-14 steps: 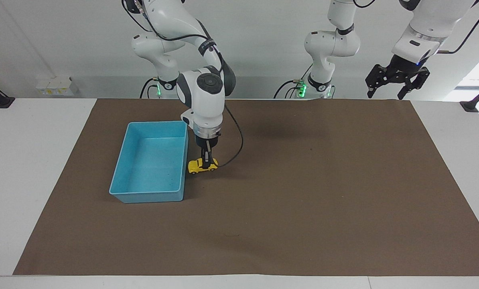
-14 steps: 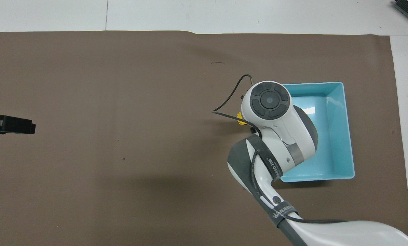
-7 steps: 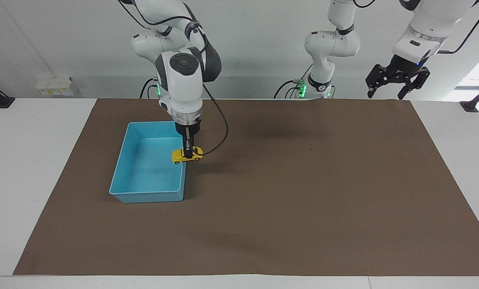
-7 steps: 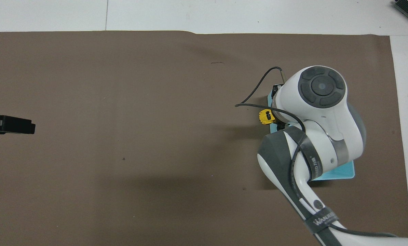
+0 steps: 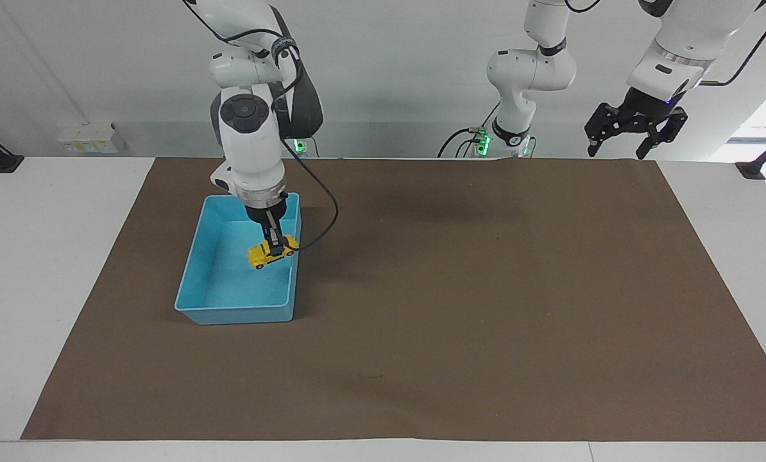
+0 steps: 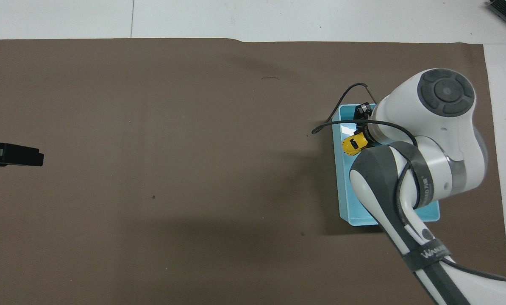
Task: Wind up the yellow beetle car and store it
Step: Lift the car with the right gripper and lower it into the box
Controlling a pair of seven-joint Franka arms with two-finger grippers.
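Facing view: right gripper clamped on the yellow beetle car, held over the blue bin, at the bin's 3 o'clock wall. Left gripper waits with fingers apart, up over the brown mat's 1 o'clock corner.

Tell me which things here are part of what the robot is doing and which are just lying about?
Part of the job:
- yellow beetle car, gripped by the right hand over the light blue bin
- the bin, where it looks set to go

Just there:
- brown mat on the table
- left hand, waiting in the air
- white boxes by the wall
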